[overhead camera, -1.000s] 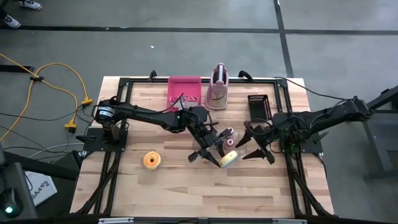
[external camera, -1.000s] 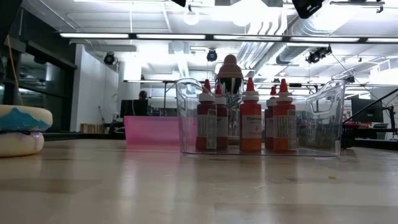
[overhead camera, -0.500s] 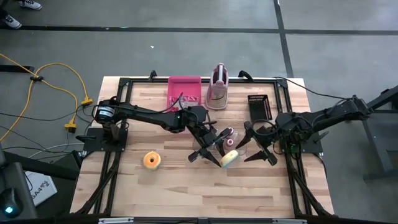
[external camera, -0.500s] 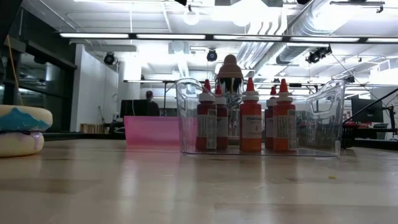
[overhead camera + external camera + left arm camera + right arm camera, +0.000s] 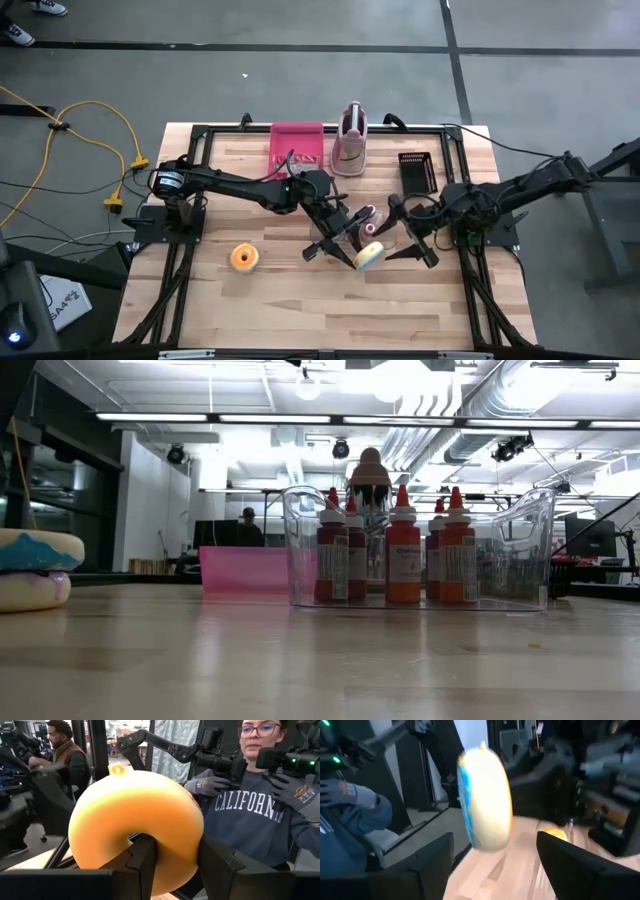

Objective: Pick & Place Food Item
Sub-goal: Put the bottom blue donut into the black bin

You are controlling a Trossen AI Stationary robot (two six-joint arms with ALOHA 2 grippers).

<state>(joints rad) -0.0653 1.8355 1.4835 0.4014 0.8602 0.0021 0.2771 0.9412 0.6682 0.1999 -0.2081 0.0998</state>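
One donut [image 5: 368, 256] sits clamped in left claw [image 5: 345, 253]; right claw [image 5: 408, 240] beside.

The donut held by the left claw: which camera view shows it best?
The left wrist view: the donut fills the picture, pinched between the left claw fingers. The high view shows it small; the right wrist view, blurred and edge-on. The low view does not clearly show it.
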